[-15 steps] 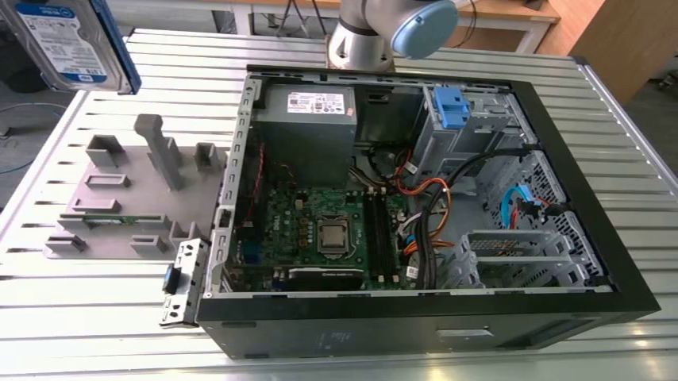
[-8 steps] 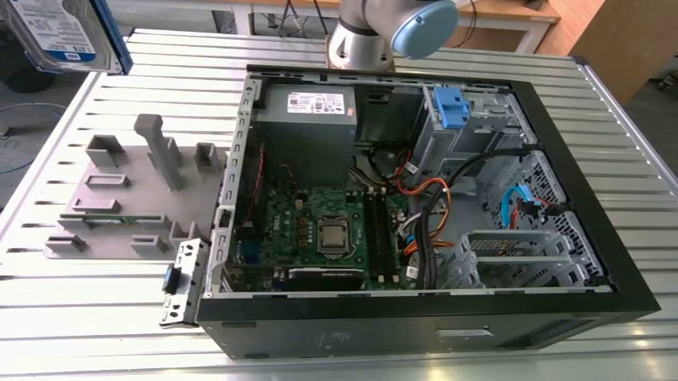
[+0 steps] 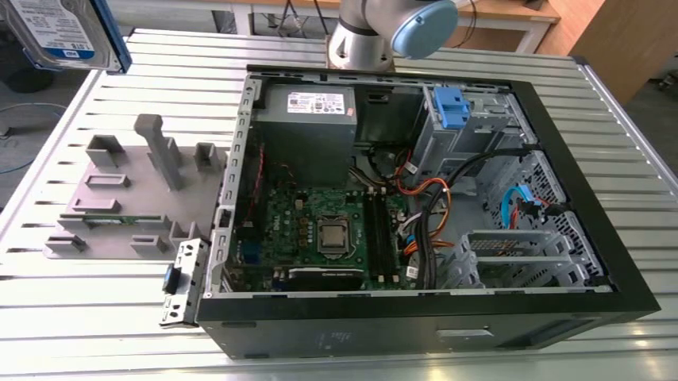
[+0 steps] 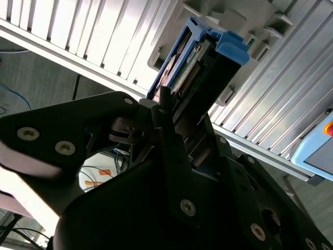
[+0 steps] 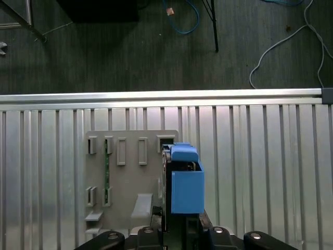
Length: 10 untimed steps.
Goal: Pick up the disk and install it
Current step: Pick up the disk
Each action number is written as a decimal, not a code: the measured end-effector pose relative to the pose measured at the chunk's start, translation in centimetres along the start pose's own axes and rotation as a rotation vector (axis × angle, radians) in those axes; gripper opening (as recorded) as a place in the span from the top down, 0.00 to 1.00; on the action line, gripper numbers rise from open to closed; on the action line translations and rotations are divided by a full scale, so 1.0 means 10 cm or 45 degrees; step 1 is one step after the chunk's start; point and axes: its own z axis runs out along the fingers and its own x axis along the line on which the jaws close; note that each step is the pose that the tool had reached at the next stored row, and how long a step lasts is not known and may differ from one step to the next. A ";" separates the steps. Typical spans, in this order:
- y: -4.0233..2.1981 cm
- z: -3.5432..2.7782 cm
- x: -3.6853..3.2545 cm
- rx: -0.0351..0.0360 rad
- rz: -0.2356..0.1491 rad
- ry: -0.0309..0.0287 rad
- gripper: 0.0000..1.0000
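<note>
The slatted metal surface (image 3: pixel 75 333) carries everything here. The open computer case (image 3: pixel 424 337) lies on its side on it, toward the exterior view's right. A grey holder plate (image 3: pixel 117 198) with upright slots sits just beside the case, on the exterior view's left.

The disk (image 3: pixel 63 32) is up in the air at the exterior view's upper left, clear of the surface and well apart from the case, label side showing. In the first wrist view it (image 5: pixel 184 182) hangs below me with its blue carrier frame facing the camera, seen against the edge of the holder plate (image 5: pixel 130 187).

My jaws are clamped on the disk (image 4: pixel 195 60), one finger pressed to each flat side, as the second wrist view shows.

I judge the pick-up done, since the disk rests on nothing but me. The install is not yet done: the drive cage (image 3: pixel 466 127) in the case, by its small blue latch (image 3: pixel 450 107), has no disk in it as far as I can see.
</note>
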 end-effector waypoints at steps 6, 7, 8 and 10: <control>-0.007 -0.003 -0.001 -0.0003 0.000 0.0002 0.65; -0.018 -0.002 -0.001 0.0000 0.000 0.0001 0.65; -0.033 -0.002 -0.002 0.0000 0.000 0.0000 0.65; -0.071 -0.003 -0.003 0.0000 0.000 0.0000 0.65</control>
